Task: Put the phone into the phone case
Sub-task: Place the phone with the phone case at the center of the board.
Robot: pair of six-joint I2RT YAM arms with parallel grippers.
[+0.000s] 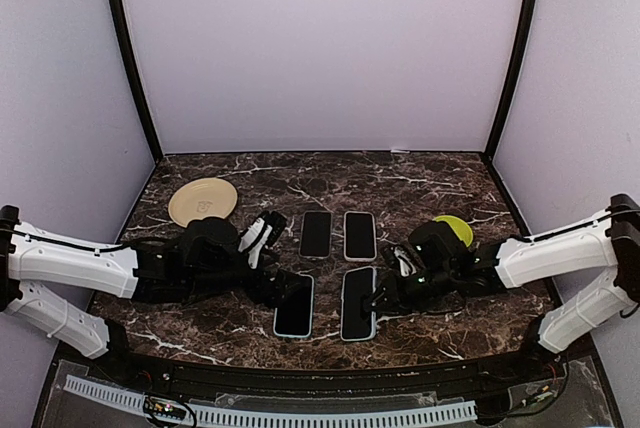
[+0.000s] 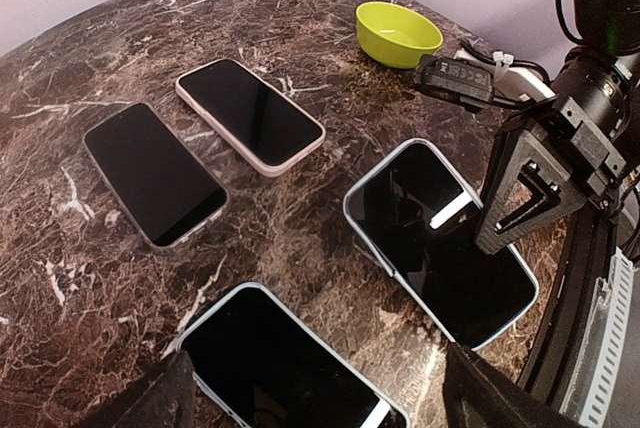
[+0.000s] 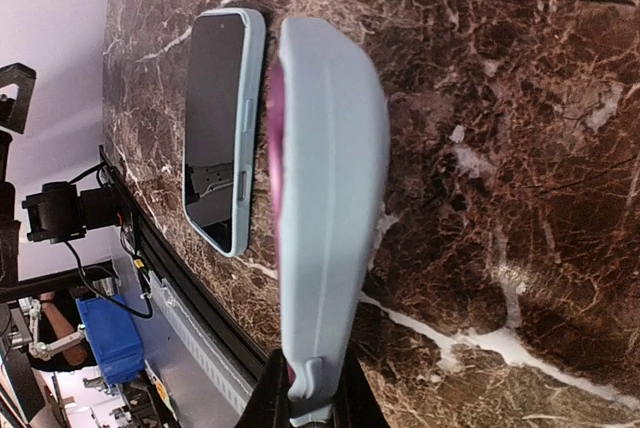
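As the right gripper (image 1: 386, 294) pinches shut on the long edge of the light-blue phone case (image 3: 325, 198), near-right on the table (image 1: 450, 188), we should steady it and press the phone (image 2: 440, 238) home corner by corner. The left gripper (image 2: 320, 403) hovers wide open, empty, over the neighbouring phone (image 1: 293, 305). Both forearms reach inward, low.

Top external high behind the arm bases, looking down over whole table (image 1: 440, 188), left wrist low at near left, facing right toward green bowl (image 2: 398, 33), right wrist tight on an edge-on cased phone (image 3: 325, 198), all share the near phones (image 1: 294, 306).
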